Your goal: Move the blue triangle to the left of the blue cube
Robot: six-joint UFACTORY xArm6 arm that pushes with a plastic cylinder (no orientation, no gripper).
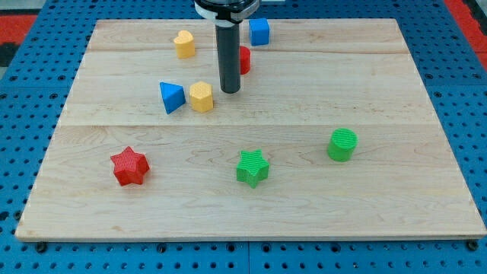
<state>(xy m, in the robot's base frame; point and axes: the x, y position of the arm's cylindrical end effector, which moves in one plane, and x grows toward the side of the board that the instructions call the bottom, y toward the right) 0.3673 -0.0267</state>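
Note:
The blue triangle (171, 97) lies on the wooden board left of centre, just short of a yellow hexagon block (201, 97) on its right. The blue cube (259, 31) sits near the view's top, right of the rod. My tip (230, 90) rests on the board just right of the yellow hexagon, a short gap apart, and well below the blue cube. A red block (244, 59) is partly hidden behind the rod.
A yellow block (183, 44) sits at the top left of the rod. A red star (128, 166) lies at lower left, a green star (252, 167) at lower centre, a green cylinder (342, 144) at right. The board (396, 91) lies on blue pegboard.

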